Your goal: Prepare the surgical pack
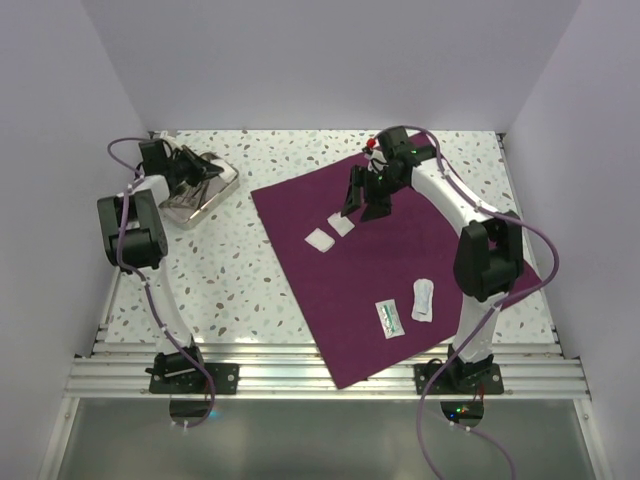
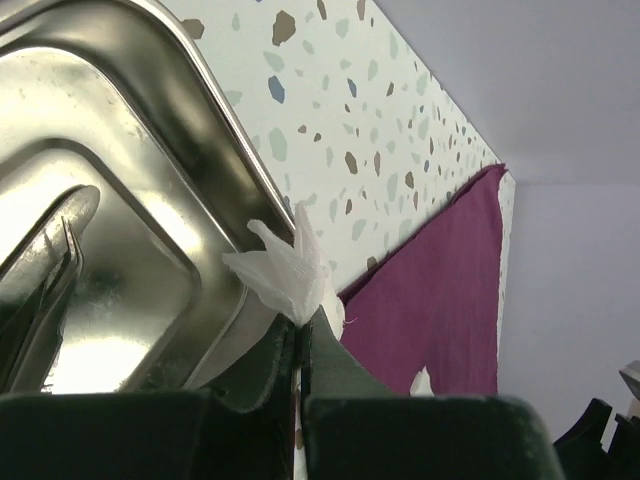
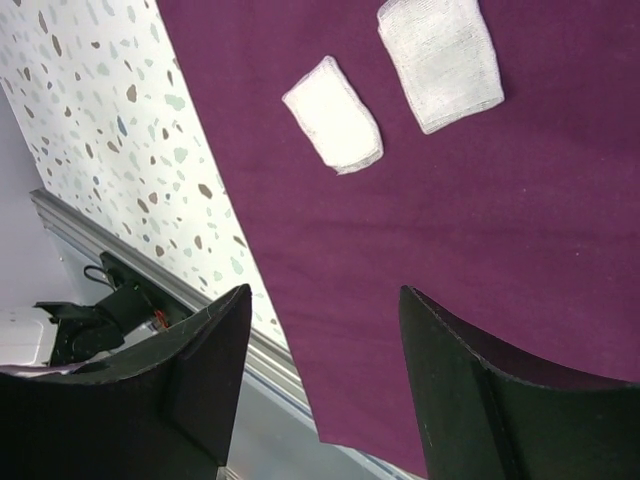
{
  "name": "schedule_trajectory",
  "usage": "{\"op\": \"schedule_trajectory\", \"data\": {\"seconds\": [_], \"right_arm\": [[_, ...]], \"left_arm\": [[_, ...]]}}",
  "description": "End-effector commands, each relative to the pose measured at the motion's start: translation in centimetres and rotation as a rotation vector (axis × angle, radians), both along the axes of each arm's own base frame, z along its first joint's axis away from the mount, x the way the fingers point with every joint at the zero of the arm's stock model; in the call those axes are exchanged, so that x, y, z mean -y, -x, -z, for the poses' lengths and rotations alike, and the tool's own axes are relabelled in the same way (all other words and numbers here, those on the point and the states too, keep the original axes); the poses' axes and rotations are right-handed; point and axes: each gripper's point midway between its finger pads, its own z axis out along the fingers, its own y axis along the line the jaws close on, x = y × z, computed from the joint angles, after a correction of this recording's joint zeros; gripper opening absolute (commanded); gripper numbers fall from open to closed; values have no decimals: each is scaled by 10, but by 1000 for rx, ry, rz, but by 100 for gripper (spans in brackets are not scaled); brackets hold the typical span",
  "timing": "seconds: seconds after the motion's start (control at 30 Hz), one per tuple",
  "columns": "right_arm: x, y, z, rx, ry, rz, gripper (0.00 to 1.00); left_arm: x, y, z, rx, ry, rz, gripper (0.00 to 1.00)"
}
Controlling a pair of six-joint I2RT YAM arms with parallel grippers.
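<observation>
The surgical pack (image 1: 400,265) is a deep purple cloth spread flat over the middle and right of the table; it also shows in the wrist views (image 2: 440,290) (image 3: 450,230). Two white gauze squares (image 1: 320,240) (image 1: 342,225) lie on its left part, seen close in the right wrist view (image 3: 333,127) (image 3: 440,60). My right gripper (image 1: 365,208) (image 3: 325,300) hovers open well above the cloth beside them, holding nothing. My left gripper (image 1: 198,177) (image 2: 300,325) is over the metal tray (image 1: 185,205), shut on a crumpled white gauze piece (image 2: 290,270).
A green packet (image 1: 390,318) and a white packet (image 1: 423,300) rest on the cloth's near part. The steel tray (image 2: 130,130) at the back left holds metal instruments (image 2: 40,270). White walls enclose the terrazzo table (image 1: 230,290); an aluminium rail (image 1: 330,375) runs along its near edge.
</observation>
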Motion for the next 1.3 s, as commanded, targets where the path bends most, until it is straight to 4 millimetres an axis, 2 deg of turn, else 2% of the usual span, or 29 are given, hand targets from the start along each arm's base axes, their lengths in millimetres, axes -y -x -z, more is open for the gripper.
{"op": "schedule_trajectory", "data": {"seconds": [0.0,0.27,0.4,0.47,0.6,0.7,0.9,1.17,1.2,1.23,1.27], "right_arm": [[3,-6,-3,15,3,-8,64],[3,-11,10,-12,14,-8,64],[1,-16,13,-7,17,-12,64],[0,-19,14,-6,14,-9,64],[-3,-27,20,-6,10,-5,64],[-5,-33,24,-7,12,-3,64],[-3,-44,33,8,49,-9,64],[11,-52,59,35,153,-79,66],[12,-53,61,37,164,-84,66],[15,-53,64,34,183,-90,66],[16,-55,68,35,190,-104,66]], "left_arm": [[-8,-15,-7,39,-55,-4,0],[-24,-25,9,17,-72,-30,0],[-24,-24,19,-22,-71,-20,0],[-24,-25,21,-32,-74,-17,7],[-26,-23,26,-50,-96,-14,31],[-32,-22,29,-76,-138,-19,42],[-43,-17,15,-98,-226,-43,56],[-54,3,-15,-124,-338,-99,60],[-52,9,-11,-140,-346,-102,60],[-52,10,-25,-107,-355,-107,60],[-48,13,-29,-100,-355,-100,60]]}}
